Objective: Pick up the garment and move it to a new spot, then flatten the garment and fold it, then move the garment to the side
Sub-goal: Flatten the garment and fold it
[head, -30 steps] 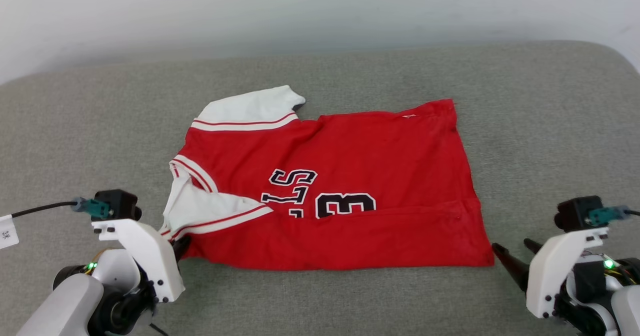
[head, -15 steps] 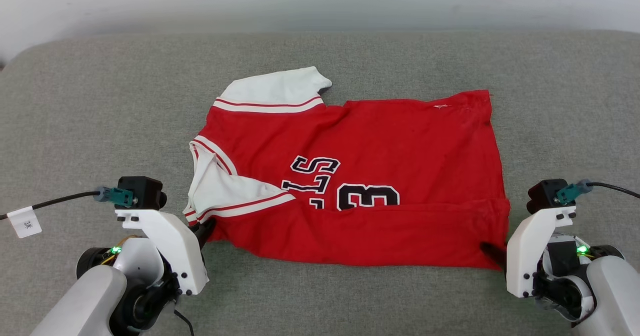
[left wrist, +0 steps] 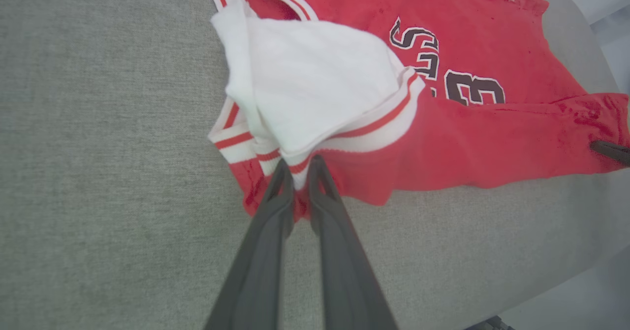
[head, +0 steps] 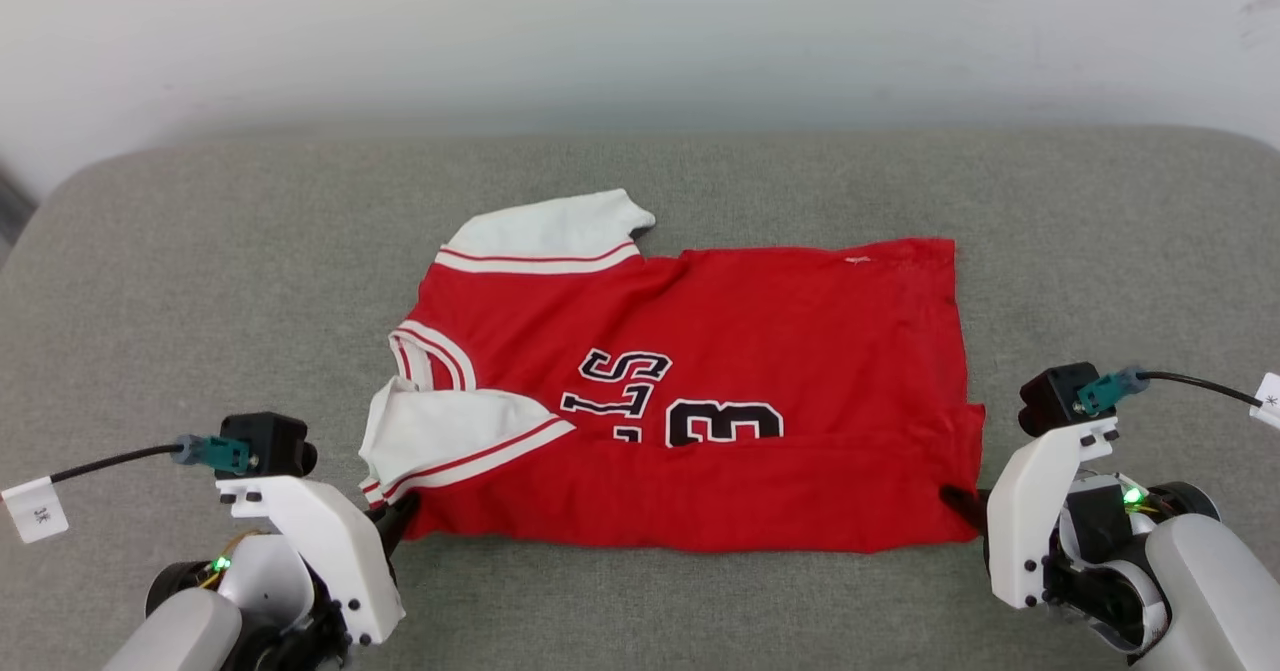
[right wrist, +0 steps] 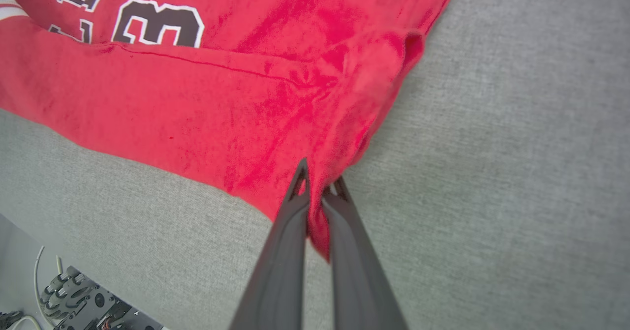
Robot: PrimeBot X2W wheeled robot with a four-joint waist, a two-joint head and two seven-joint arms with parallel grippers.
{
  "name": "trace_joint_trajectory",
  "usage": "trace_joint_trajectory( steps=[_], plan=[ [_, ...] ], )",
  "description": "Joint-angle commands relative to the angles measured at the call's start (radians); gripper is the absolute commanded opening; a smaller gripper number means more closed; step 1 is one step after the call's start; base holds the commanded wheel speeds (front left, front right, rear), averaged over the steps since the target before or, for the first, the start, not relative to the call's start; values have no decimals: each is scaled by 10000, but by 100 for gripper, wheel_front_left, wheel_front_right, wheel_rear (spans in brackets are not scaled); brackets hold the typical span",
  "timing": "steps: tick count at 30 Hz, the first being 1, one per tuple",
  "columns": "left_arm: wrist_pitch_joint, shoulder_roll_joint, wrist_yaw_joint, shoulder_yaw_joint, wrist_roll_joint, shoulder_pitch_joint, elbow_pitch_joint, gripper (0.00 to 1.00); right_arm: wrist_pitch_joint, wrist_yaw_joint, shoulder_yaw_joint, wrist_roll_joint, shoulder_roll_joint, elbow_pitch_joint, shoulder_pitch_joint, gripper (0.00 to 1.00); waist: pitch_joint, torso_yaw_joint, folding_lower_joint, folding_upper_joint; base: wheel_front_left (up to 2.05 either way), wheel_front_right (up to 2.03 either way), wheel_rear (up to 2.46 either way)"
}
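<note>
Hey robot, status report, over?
Left gripper shut on jersey, sleeve corner. Right gripper shut on hem corner. Jersey partly folded on grey cushion. Nothing blocking.

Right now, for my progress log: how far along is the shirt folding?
Done: the garment lies spread on the grey cushion, its near edge folded over the lettering. In hand: the left gripper and right gripper each pinch a near corner. Left: the remaining folds and the move aside.
</note>
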State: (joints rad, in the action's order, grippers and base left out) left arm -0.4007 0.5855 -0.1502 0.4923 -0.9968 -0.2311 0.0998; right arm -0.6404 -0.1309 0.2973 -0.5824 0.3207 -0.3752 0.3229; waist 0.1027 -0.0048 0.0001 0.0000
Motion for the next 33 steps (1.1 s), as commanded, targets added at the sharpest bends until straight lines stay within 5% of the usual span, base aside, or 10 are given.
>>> trace_joint_trajectory(
  steps=[1, 11, 17, 18, 19, 20, 21, 22, 33],
  plan=[
    [75, 66, -93, -42, -64, 362, -114, 0, 117, 4, 126, -131, 106, 96, -195, 0, -460, -7, -1, 0, 0, 0, 0],
    [48, 594, -792, -273, -473, 2227, -1172, 0, -42, 6, 34, -586, 382, 935, -1551, 0, -1543, 147, -1, 0, 0, 0, 0],
    [-260, 470, -816, -140, -916, 2784, -1069, 0, -281, 6, -216, -582, 212, 1169, -2399, 0, -1487, 72, -1, 0, 0, 0, 0],
    [-189, 384, -776, -156, -984, 2789, -963, 0, -199, 6, -280, -569, 145, 1128, -2533, 6, -1460, 54, -1, 0, 0, 0, 0],
    [-126, 293, -735, -198, -1032, 2755, -823, 21, -91, 4, -338, -590, 60, 1082, -2648, 61, -1434, 41, -1, 0, 0, 0, 0],
    [-128, 203, -684, -183, -1098, 2718, -689, 45, 43, 4, -386, -593, -8, 1024, -2730, 100, -1409, 26, -1, 0, 0, 0, 0],
    [-97, 137, -607, -173, -1127, 2652, -546, 84, 223, 4, -421, -576, -58, 971, -2804, 100, -1386, 13, -1, 0, 0, 0, 0],
    [117, 37, -483, -255, -1071, 2425, -268, 100, 570, 4, -442, -512, -93, 890, -2883, 100, -1361, -17, -1, 0, 0, 0, 0],
    [1996, -251, -384, -747, -92, 1343, 8, 100, 4420, 4, -884, 712, -99, 1664, -2505, 100, -1434, -505, -1, 0, 0, 0, 0]
  ],
)
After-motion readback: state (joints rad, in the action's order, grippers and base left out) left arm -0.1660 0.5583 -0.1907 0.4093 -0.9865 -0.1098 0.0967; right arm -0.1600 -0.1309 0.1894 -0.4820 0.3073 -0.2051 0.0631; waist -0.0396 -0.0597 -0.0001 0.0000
